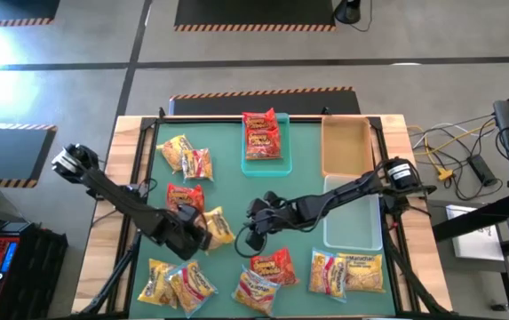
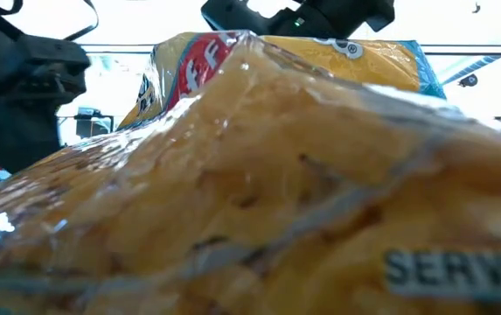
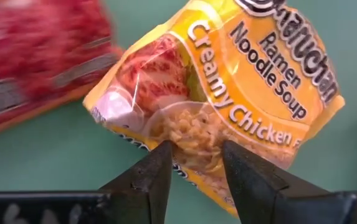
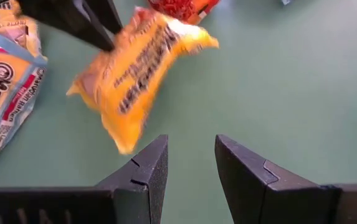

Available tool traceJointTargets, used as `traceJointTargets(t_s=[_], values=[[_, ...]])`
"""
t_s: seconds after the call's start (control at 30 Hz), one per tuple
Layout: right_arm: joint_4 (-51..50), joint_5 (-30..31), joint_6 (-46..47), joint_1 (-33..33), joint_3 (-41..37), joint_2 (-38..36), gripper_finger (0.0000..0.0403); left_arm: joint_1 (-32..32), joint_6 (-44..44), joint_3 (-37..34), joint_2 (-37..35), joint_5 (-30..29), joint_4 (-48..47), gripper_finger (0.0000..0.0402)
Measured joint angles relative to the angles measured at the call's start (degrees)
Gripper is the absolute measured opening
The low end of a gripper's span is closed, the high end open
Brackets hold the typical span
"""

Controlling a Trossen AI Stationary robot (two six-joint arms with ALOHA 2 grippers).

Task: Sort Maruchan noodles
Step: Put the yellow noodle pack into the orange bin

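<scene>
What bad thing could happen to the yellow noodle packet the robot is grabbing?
The left claw pinches the Creamy Chicken packet only at its edge, so the slippery, crinkly wrapper might slide out and drop. The right claw waits open close beside it, so the two arms might bump. Squeezing could also crush the noodles inside.

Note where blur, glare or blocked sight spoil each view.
Low view: a noodle packet fills the lens, background blown white. Left wrist view: red packet smeared, Creamy Chicken packet sharp. Right wrist view: yellow packet streaked. High view: glare on the floor at upper left, table clear.
</scene>
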Motion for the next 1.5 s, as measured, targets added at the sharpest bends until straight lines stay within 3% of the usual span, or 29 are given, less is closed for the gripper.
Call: traceJointTargets(t_s=[0.27,0.47,0.67,0.8,1.2,1.33,1.5], values=[[-0.54,-0.08,0.04,0.00,0.44,-0.04,0.0123,1.48,4.88,7.37,10.21,-4.38,3.72,0.0116],[-0.98,-0.16,0.98,0.00,0.44,-0.09,0.0123,3.49,8.43,10.87,14.49,-4.12,3.96,0.0104],[-4.49,-0.93,6.34,0.00,0.44,-0.32,0.0123,4.03,8.38,10.80,15.38,-2.98,4.76,0.0080],[-8.10,-3.58,6.96,0.00,0.44,-1.21,0.0123,4.03,8.38,10.64,15.38,-2.25,4.74,0.0077],[-23.02,-3.32,7.67,0.00,0.37,-4.53,0.0123,3.45,8.03,10.24,15.40,2.10,3.98,0.0075],[-23.21,-2.87,6.51,0.00,0.33,-5.72,0.0123,2.26,7.44,9.70,15.98,6.71,2.42,0.0075],[-17.34,-2.89,5.55,-0.88,0.14,-5.57,0.0123,1.04,4.40,9.11,15.92,5.09,2.44,0.0075]])
